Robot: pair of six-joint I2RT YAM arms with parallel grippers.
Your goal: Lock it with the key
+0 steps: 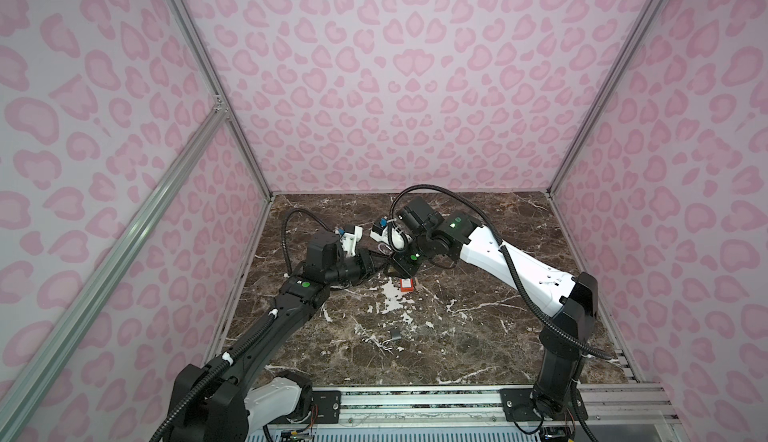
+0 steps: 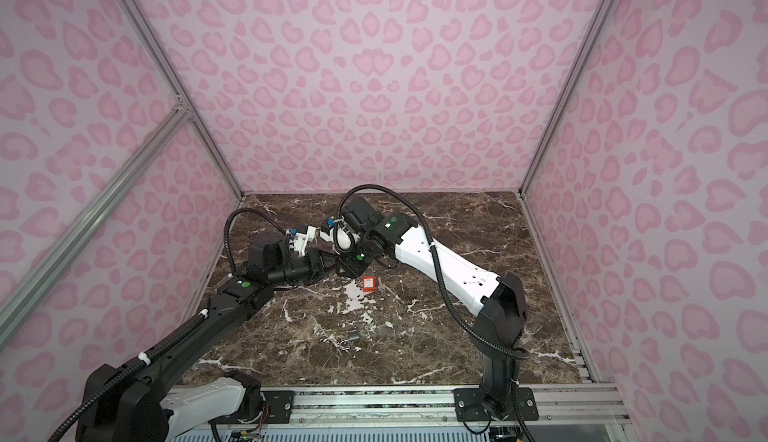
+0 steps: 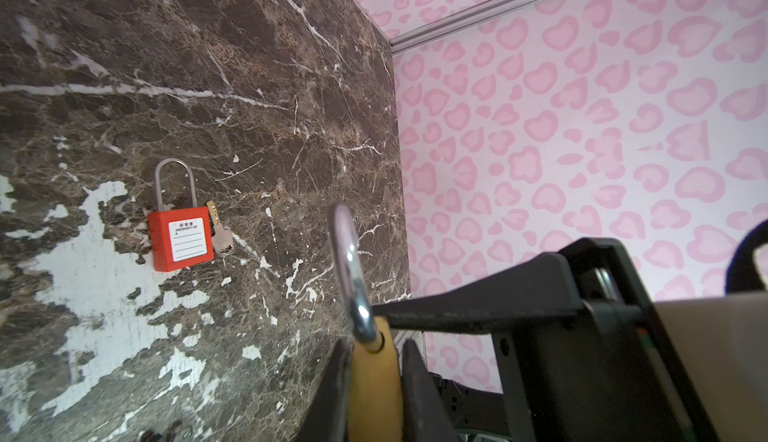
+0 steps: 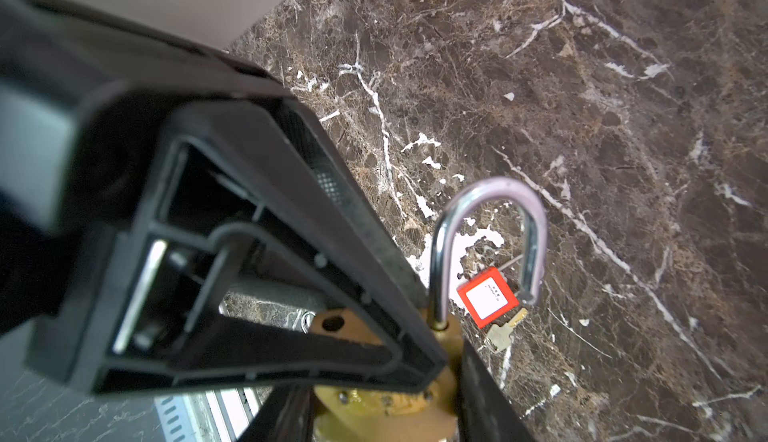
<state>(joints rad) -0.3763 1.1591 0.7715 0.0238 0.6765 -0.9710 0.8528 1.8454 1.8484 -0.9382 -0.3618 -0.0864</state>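
Note:
A brass padlock [image 3: 376, 390] is held in the air between both grippers, above the marble table. Its steel shackle [image 4: 490, 194] is swung open, with one leg out of the body. My left gripper [image 3: 376, 346] is shut on the broad faces of the brass body. My right gripper [image 4: 386, 402] is shut on the same body [image 4: 382, 415] from the other side. In both top views the two grippers [image 1: 384, 267] [image 1: 401, 265] meet left of the table's middle. A key [image 3: 218, 232] [image 4: 505, 331] lies on the table beside a red padlock [image 3: 183, 238] [image 4: 486, 296].
The red padlock [image 1: 406, 284] [image 2: 367, 284] lies flat just in front of the grippers. A small grey padlock [image 1: 395, 334] [image 2: 353, 336] with a wire ring lies nearer the front edge. Pink patterned walls enclose the marble table [image 1: 478, 336] on three sides.

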